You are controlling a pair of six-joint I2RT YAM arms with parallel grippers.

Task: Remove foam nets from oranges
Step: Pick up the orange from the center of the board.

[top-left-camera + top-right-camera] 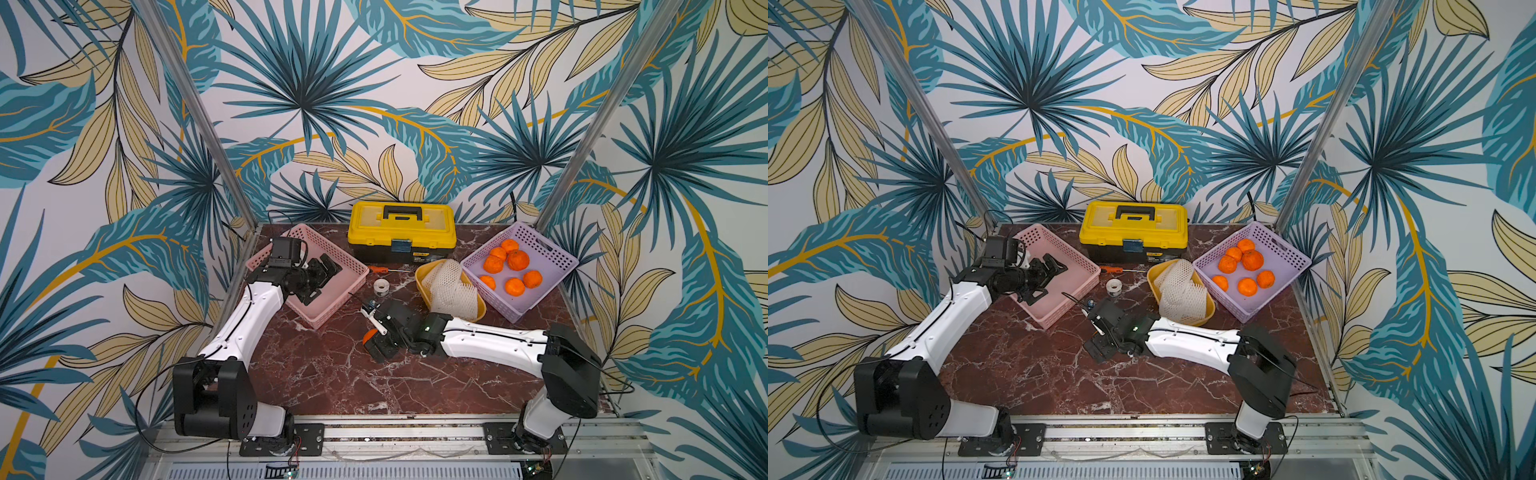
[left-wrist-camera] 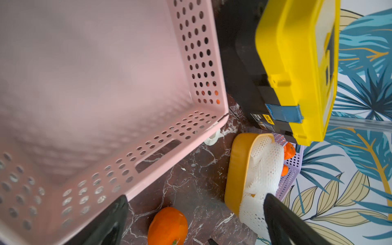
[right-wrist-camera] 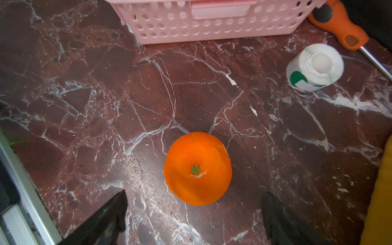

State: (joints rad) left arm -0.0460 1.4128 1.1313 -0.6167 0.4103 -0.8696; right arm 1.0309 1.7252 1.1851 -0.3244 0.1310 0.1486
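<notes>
A dark red, white-veined marble tabletop is shown in both top views. One bare, round, bright-orange citrus fruit with a green stem star lies on it near the middle, free of any net. In the right wrist view this fruit is seen just ahead of the right gripper, whose jaws are spread wide to either side and touch nothing. The left gripper is held over a pink perforated plastic basket; its jaws are likewise fully parted and empty. The white foam mesh nets are heaped in a yellow oval plastic bowl, which stands just beside a purple perforated plastic basket. Several further bare oranges are gathered in the purple basket. A yellow-lidded black toolbox is set at the back of the table. An orange-handled screwdriver and a small white roll of tape lie in front of it.
</notes>
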